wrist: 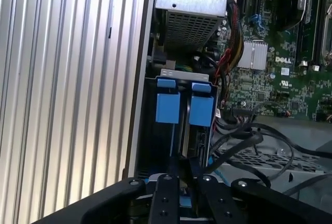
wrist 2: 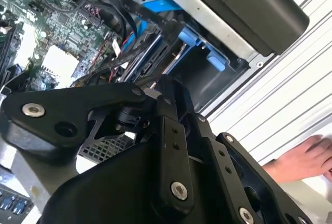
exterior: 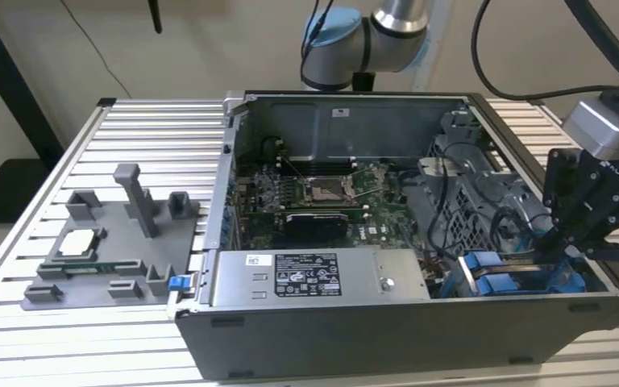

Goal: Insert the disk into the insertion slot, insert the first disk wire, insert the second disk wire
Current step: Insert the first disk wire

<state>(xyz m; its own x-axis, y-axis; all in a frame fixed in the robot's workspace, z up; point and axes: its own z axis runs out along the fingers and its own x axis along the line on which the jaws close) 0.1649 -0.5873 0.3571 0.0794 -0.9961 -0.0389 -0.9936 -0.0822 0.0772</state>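
Where the gripper (wrist: 185, 163) hangs over the insertion slot (exterior: 506, 282), just beside the power-supply box (exterior: 309, 278), it is closed, but we cannot tell its hold. We find the disk (wrist: 201, 111) seated there, black wires (wrist: 244, 137) beside it.

Black cables (wrist: 244, 138) crowd the drive cage (wrist: 270, 157) beside the gripper (wrist: 184, 171)

One open computer case (exterior: 396, 330) stands on one ribbed tabletop (exterior: 19, 322). Inside are one motherboard (exterior: 321, 193), one grey power-supply box (exterior: 321, 278) and two blue-trimmed drive bays (wrist: 167, 105), side by side. One grey fixture (exterior: 126, 262) carries one square silver chip (exterior: 78, 240). There is one pincer (exterior: 557, 242) and one person's hand (wrist 2: 306, 159). The black cables (wrist: 249, 136) are too tangled to count.
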